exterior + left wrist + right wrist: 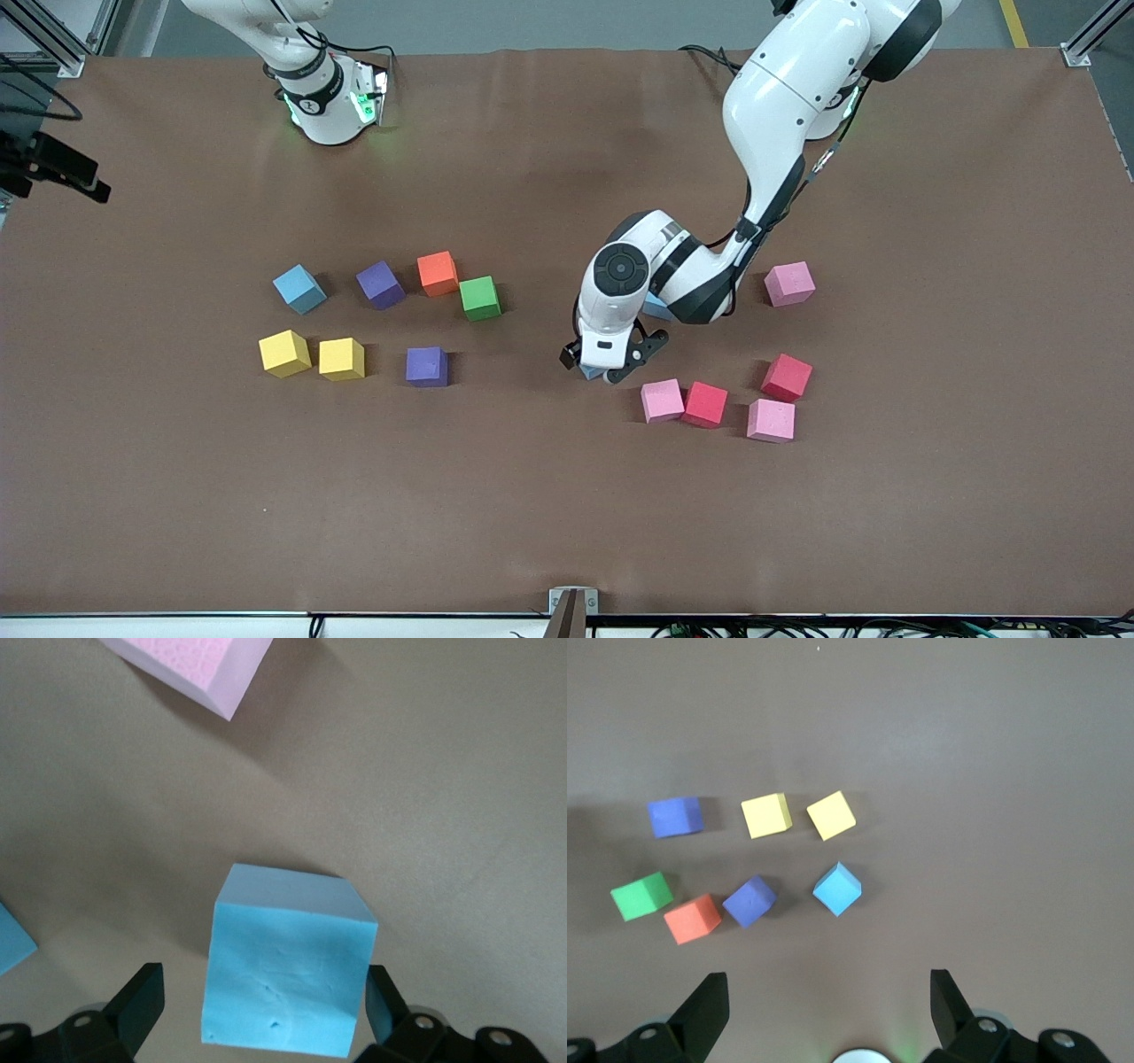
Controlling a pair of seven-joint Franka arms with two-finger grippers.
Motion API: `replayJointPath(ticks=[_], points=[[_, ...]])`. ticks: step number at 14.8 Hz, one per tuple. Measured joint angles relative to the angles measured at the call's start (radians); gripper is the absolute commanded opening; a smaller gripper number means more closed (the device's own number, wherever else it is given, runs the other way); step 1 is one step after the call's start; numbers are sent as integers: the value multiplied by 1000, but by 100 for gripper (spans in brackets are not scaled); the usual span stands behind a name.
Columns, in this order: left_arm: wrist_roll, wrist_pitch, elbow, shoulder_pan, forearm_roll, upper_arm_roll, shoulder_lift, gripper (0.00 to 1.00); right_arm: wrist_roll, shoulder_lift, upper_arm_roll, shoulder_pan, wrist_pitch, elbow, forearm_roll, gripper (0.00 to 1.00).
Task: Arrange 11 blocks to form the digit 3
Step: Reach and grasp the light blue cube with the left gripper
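In the front view, the left arm is seen reaching down from its base at the worktop's (930, 496) robot-side edge, elbow bent, wrist pointed downward near the worktop's middle; the left end effector (595, 372) is lowered over a light blue block (589, 371), which is mostly hidden beneath it. Another light blue block (657, 307) is partly covered by the wrist. The right arm waits folded at its base, its end effector partly visible at the left edge of this view. Pink (662, 400) and red (705, 404) blocks are gathered toward the left arm's end; orange (437, 273), green (480, 298) and purple (427, 366) blocks and two yellow cubes (284, 353) lie toward the right arm's end. In the left wrist view, the fingers (142, 1001) are shown spread, released, flanking the light blue block (288, 970) without touching it. In the right wrist view, the right end effector (830, 1005) is seen released, fingers wide apart, held high over the worktop (992, 744).
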Motion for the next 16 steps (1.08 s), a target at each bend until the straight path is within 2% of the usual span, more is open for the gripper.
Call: replayJointPath(ticks=[1, 4, 9, 12, 16], points=[[1, 0, 3, 0, 11, 0, 3, 55, -2, 19, 0, -1, 16, 0, -20, 100], [1, 0, 10, 0, 28, 1, 10, 33, -29, 74, 0, -3, 65, 0, -69, 100], [58, -37, 18, -11, 73, -10, 8, 30, -56, 106, 0, -13, 95, 2, -75, 100], [111, -96, 2, -80, 93, -18, -10, 30, -56, 158, -1, -28, 99, 1, -75, 100], [171, -106, -93, -122, 94, -103, -73, 30, -5, 225, -1, -45, 58, -3, -68, 100]])
